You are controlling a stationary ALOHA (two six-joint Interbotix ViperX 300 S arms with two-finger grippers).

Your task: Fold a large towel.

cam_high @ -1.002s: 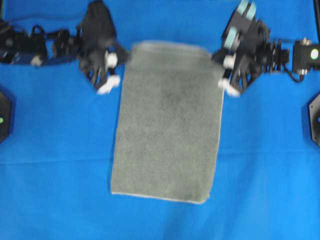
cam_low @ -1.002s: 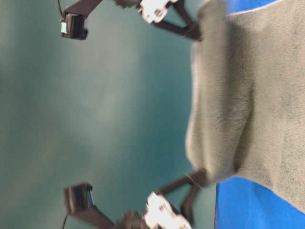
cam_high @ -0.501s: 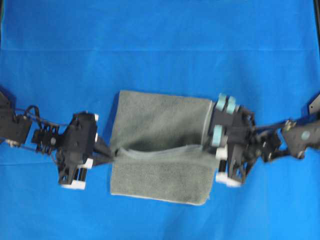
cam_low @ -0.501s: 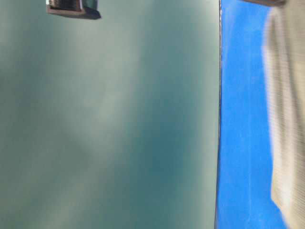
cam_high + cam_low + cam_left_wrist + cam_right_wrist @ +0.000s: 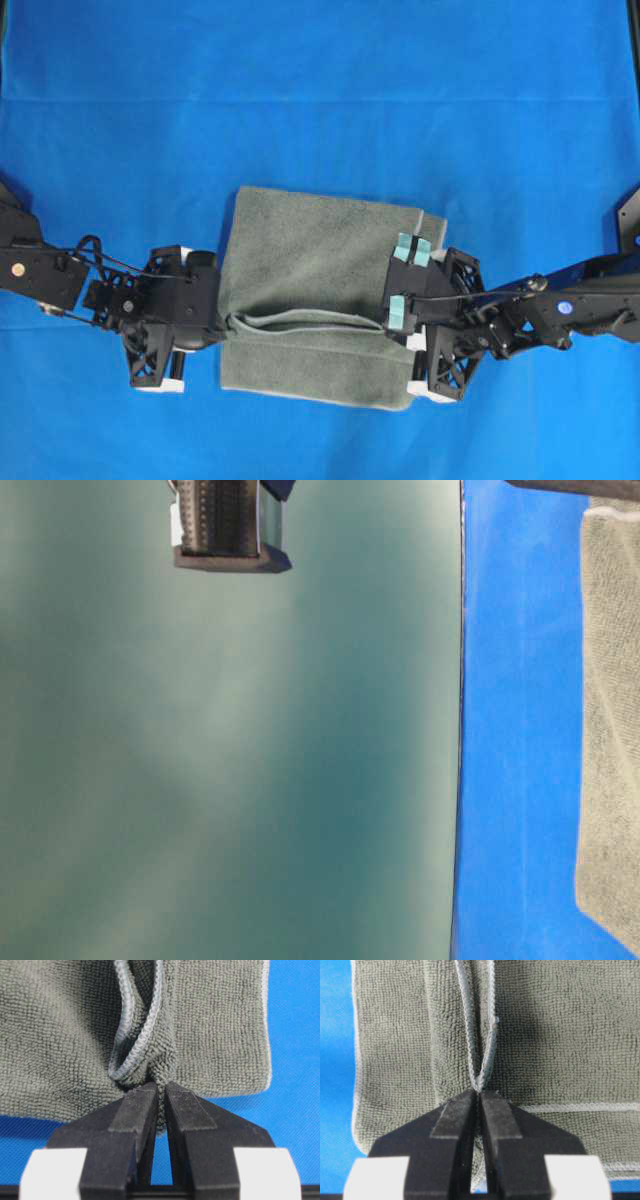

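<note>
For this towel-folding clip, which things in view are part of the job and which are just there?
Part of the job:
- grey-green fuzzy microfibre towel with pale stitched hem
- left gripper, shut on the towel's hem
- right gripper, shut on the towel's hem

Just there:
- bright blue background sheet
- plain teal wall

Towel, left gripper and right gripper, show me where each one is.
towel (image 5: 320,235): overhead view, its upper folded layer.
left gripper (image 5: 161,1097): left wrist view, between its fingertips.
right gripper (image 5: 478,1102): right wrist view, between its fingertips.

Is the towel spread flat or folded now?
Partly folded: the towel is doubled over, its hemmed edge short of the near edge.
</note>
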